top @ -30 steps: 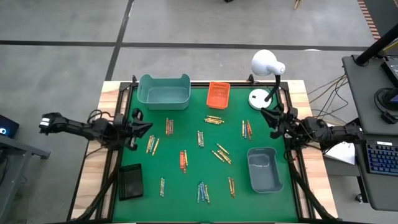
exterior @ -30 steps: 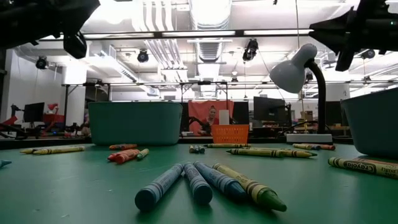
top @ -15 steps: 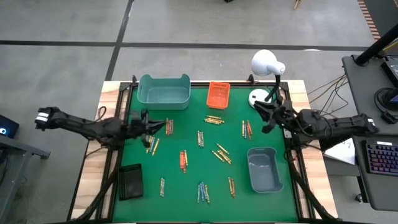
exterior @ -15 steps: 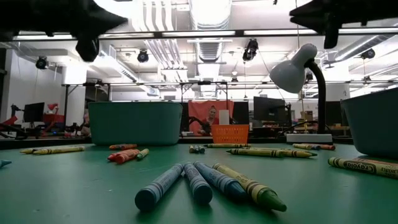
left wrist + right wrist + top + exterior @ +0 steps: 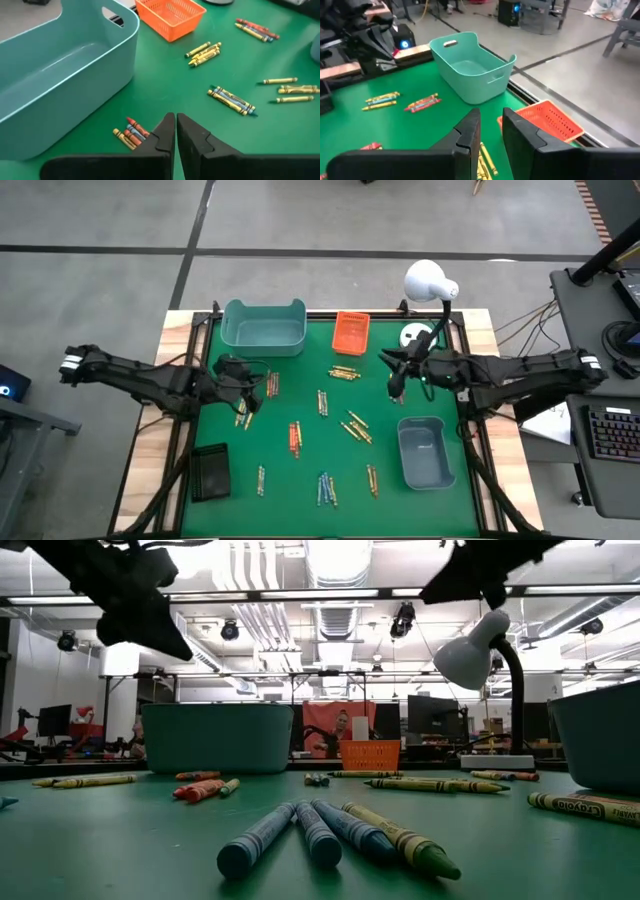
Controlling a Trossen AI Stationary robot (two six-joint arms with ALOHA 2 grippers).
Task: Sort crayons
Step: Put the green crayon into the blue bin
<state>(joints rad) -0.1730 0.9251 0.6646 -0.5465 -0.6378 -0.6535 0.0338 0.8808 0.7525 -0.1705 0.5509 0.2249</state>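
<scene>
My left gripper (image 5: 252, 392) hangs above the bench (image 5: 300, 480) near its left edge, fingers (image 5: 165, 131) pressed closed on nothing. Just below it lies a small bunch of orange-red and yellow crayons (image 5: 131, 134), close to the wall of the large teal bin (image 5: 264, 326) that sits at the far left corner. My right gripper (image 5: 393, 380) hovers over the far right part of the bench, fingers (image 5: 468, 131) held a little apart with nothing between them; it is above a cluster of red and yellow crayons (image 5: 397, 387). The orange basket (image 5: 351, 331) sits at the far edge, with a yellow bunch of crayons (image 5: 344, 372) just in front of it. More crayons are scattered in small groups across the green mat: a blue-green group (image 5: 322, 402) in the middle, an orange-red pair (image 5: 295, 438) nearer the front, yellow ones (image 5: 356, 427) right of centre, and blue ones (image 5: 300, 832) near the front edge. A second teal bin (image 5: 424, 451) stands towards the right edge, a black tray (image 5: 210, 471) at the front left corner, and a white desk lamp (image 5: 428, 282) at the far right corner.
</scene>
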